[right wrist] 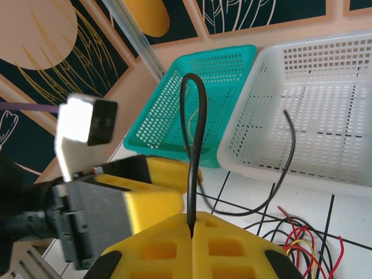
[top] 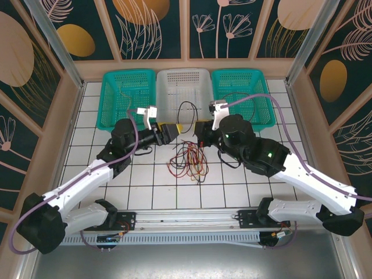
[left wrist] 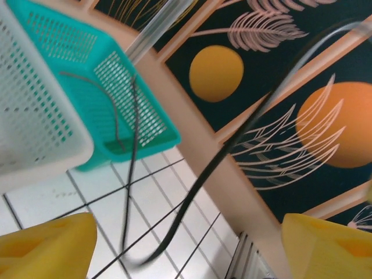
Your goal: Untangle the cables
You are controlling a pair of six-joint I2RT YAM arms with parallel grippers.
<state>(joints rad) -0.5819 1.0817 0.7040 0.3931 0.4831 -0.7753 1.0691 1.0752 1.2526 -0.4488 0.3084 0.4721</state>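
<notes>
Nearest from above: both arm bases at the near edge of the tiled table [top: 145, 180]. Farther in, left gripper [top: 168, 131] and right gripper [top: 199, 130] almost tip to tip, just near of the white basket [top: 174, 81]. Nearer than the tips, loose on the tiles: tangle of red, yellow and black cables [top: 189, 160], with one black cable [top: 187, 108] looping in the air in front of that basket.

From the left wrist: yellow fingers [left wrist: 46, 247] spread wide at either bottom corner, gripping nothing; black cable [left wrist: 232, 136] running free between them, teal basket [left wrist: 116, 93] beyond.

From the right wrist: fingers [right wrist: 157, 247] pressed together, pinching black cable [right wrist: 191, 174] at the seam, loop standing upright above.

Probably a handover or pull-apart. Hold the right pinch firm, draw slowly away from the tangle, close left only once the strand sits centred, and watch for snags dragging the whole bundle.
</notes>
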